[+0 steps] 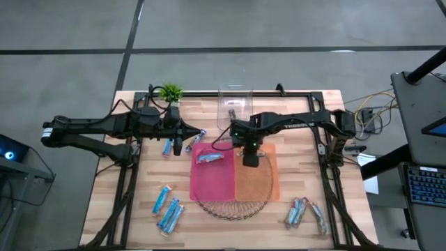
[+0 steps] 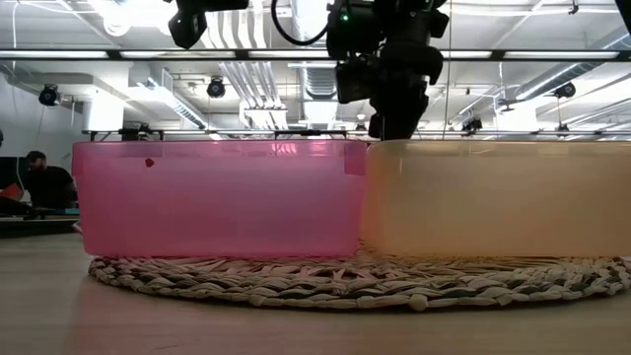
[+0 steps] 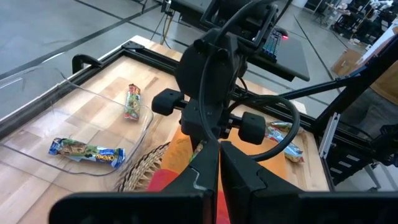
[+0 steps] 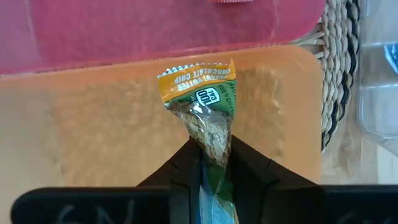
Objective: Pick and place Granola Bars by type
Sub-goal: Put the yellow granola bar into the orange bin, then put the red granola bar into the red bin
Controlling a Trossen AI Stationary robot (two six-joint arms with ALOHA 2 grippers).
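My right gripper [image 4: 214, 146] hangs over the orange bin [image 1: 258, 183], shut on a granola bar [image 4: 202, 93] in an orange-and-green wrapper. The orange bin stands beside a pink bin [image 1: 212, 183] on a woven mat [image 1: 230, 208]. A blue bar [image 1: 209, 158] lies in the pink bin. My left gripper [image 1: 188, 143] waits shut above the table, left of the bins, holding nothing. More bars lie on the table at the near left [image 1: 167, 203], the near right [image 1: 303, 213] and beside the left gripper [image 1: 167, 146]. My right gripper pinches the bar between its two fingers at the middle of the wrapper [image 4: 212, 138]. The fingers point steeply down and stand across the bar. The bar is held about level, its ends out on either side of them, clear of the orange bin's floor.
A clear container [image 3: 74, 118] at the table's far side holds one bar [image 3: 87, 152] [image 3: 132, 102]. A small green plant [image 1: 171, 91] stands at the far left. Black frame rails [image 1: 209, 94] run along the table's edges.
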